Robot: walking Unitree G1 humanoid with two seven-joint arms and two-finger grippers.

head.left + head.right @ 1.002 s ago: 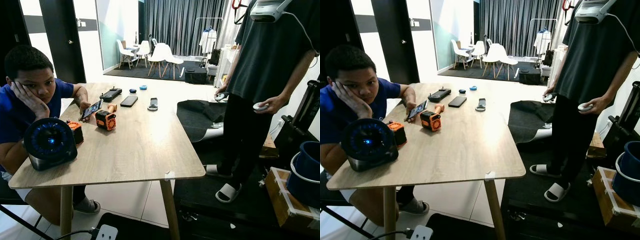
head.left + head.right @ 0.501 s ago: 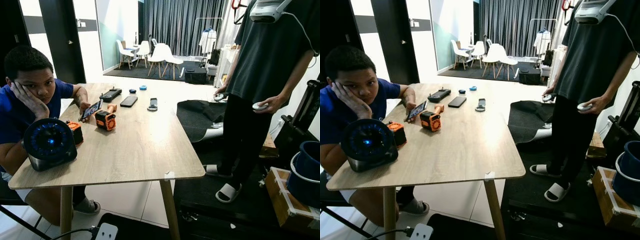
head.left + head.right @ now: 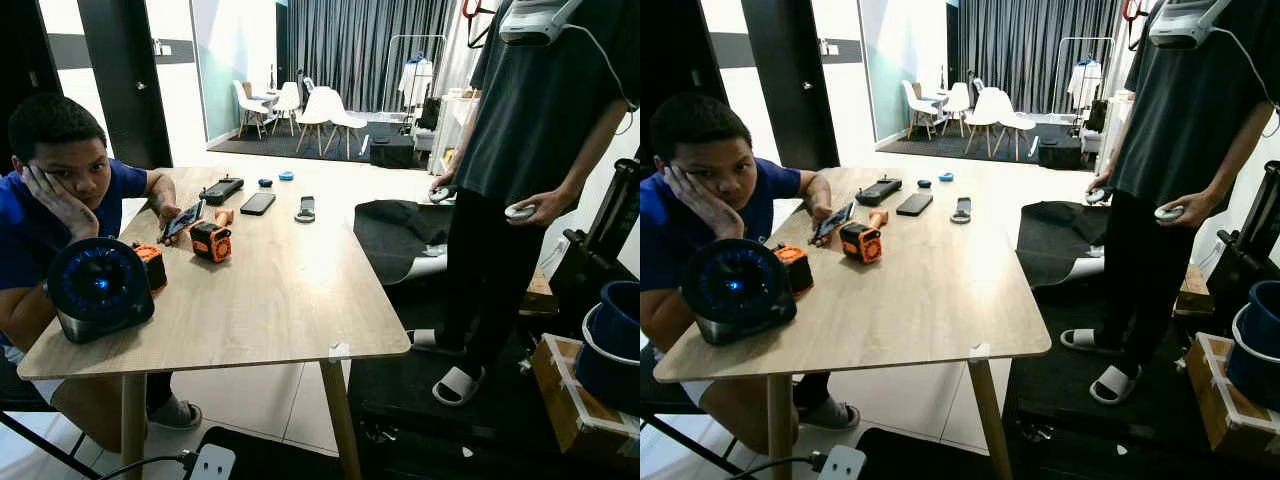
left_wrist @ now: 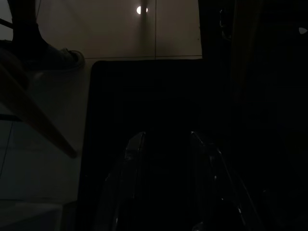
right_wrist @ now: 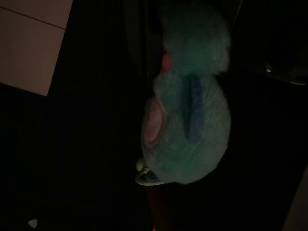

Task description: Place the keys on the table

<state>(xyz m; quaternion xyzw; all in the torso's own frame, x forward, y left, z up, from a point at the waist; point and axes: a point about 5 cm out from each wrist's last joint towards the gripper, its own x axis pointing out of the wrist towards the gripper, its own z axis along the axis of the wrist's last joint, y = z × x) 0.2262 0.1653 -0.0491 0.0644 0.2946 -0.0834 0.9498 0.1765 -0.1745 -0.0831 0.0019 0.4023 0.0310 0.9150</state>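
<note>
Right gripper (image 5: 159, 159) is seen in the dark right wrist view, where a fluffy teal plush keychain (image 5: 185, 106) with pink patches hangs close before the camera; the keys themselves cannot be made out, apart from a pale ring (image 5: 142, 175) at the plush's lower end. Whether the fingers are closed on it cannot be told, as they are lost in shadow. Left gripper (image 4: 163, 183) is seen in the left wrist view with its two fingers (image 4: 130, 163) parted and nothing between them, hanging over a dark mat (image 4: 144, 96) beside pale floor tiles.

A light wooden table (image 3: 280, 290) is seen ahead in the head views. At its near left corner a round black speaker (image 3: 98, 285) with a blue glow is standing, with a small orange box (image 3: 152, 264) just beside it. Farther along, an orange and black gadget (image 3: 212, 240) is lying, and beyond it a black phone (image 3: 258, 203), a dark remote (image 3: 305, 208), a black controller-like device (image 3: 221, 188) and two small blue items (image 3: 286, 175) are spread toward the far end.

A person in a blue shirt (image 3: 45, 215) is seated at the left, head propped on one hand, a phone (image 3: 183, 219) held in the other. A second person in dark clothes (image 3: 530, 150) is standing at the right of the table, a white controller (image 3: 520, 211) held in each hand.
</note>
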